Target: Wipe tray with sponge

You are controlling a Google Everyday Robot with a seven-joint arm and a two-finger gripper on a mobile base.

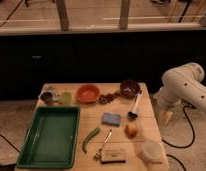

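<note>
The large green tray [48, 137] lies empty on the left front of the wooden table. The small blue sponge [111, 119] lies flat on the table just right of the tray, near the table's middle. My white arm hangs at the right, off the table's right edge. My gripper [166, 117] points downward beside that edge, well to the right of the sponge and far from the tray. It holds nothing that I can see.
A tan block with a dark underside [113, 155], a fork [103, 145], a green pepper [90, 138], a round fruit [131, 130], a clear cup [151, 151], a brush [134, 106], an orange bowl [87, 93], a dark bowl [129, 88] and two small cups [47, 96] share the table.
</note>
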